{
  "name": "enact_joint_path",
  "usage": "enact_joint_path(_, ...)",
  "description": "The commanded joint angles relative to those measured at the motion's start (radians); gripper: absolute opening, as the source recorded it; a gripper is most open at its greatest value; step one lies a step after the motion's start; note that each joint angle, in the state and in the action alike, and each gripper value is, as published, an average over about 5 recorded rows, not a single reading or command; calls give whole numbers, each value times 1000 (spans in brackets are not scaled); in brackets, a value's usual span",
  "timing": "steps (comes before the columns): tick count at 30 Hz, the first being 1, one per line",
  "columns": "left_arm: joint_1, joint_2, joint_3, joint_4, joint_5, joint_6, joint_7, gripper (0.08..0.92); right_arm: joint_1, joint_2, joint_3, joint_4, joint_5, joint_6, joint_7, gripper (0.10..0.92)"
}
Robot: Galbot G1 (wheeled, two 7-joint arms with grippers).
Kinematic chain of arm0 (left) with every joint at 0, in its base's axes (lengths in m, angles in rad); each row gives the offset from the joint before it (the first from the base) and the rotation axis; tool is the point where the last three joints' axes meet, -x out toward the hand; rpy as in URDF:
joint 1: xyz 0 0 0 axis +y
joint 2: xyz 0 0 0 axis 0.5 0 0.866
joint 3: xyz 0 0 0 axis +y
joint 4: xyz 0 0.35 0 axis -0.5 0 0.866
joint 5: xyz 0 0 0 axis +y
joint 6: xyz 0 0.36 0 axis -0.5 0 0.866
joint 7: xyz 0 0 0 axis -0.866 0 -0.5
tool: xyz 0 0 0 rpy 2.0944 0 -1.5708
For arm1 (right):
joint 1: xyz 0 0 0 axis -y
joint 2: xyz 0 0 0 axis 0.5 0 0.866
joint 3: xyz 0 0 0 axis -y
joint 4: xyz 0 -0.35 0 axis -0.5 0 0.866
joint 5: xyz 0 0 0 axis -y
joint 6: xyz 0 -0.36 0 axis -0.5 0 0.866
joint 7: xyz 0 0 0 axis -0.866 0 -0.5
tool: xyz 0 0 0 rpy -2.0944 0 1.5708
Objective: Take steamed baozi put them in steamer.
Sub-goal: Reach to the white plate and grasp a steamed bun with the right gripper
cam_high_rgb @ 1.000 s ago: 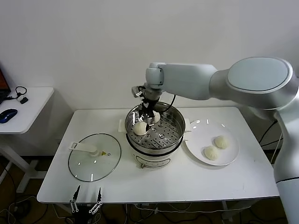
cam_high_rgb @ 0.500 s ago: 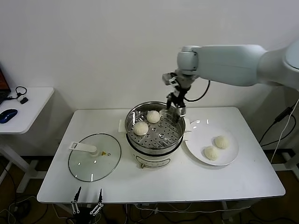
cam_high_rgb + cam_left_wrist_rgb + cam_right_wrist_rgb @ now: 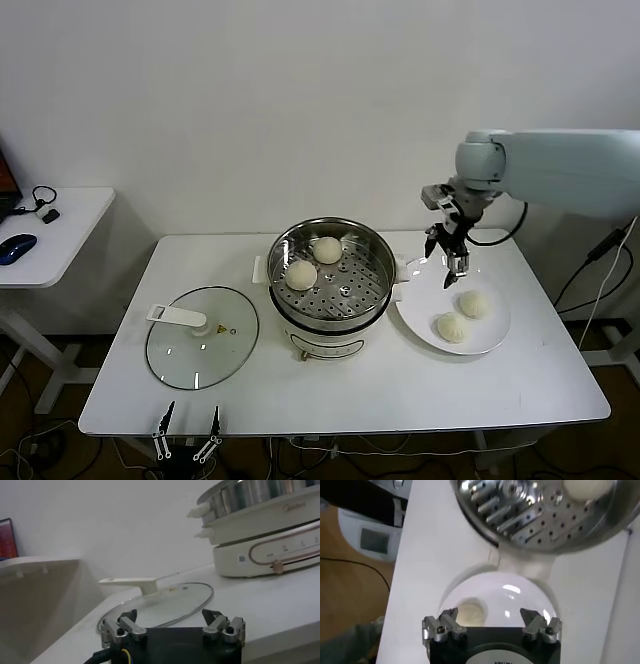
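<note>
Glass lid (image 3: 202, 336), white plate (image 3: 487, 335) on table (image 3: 390, 385).

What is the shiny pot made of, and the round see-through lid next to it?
The steamer looks like polished stainless steel: mirror-bright walls and a tray full of holes, on a cream base that is probably plastic. The lid looks like clear glass, since the table shows through it, with a white handle, likely plastic.

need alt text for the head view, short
The right pincer hangs open and empty above the far edge of a white plate holding two baozi. Left of the plate, an open steamer holds two more baozi, and a glass lid lies on the white table. The left pincer waits at the table's near edge.
</note>
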Motion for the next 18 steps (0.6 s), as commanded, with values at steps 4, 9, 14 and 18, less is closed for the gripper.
enact_joint_path(4, 3, -1, -2, 4, 7, -4, 0, 823, -189, -116, 67, -10, -124, -20, 54, 823)
enact_joint_path(9, 5, -2, -7, 4, 15, -6, -2, 823, -291, -128, 142, -42, -159, -23, 67, 823)
enact_joint_path(14, 7, -2, -11, 8, 18, -9, -3, 823, -374, -122, 206, -91, -198, -23, 77, 823)
enact_joint_path(18, 9, -1, -13, 14, 19, -14, -4, 823, -419, -118, 251, -125, -229, -21, 86, 823)
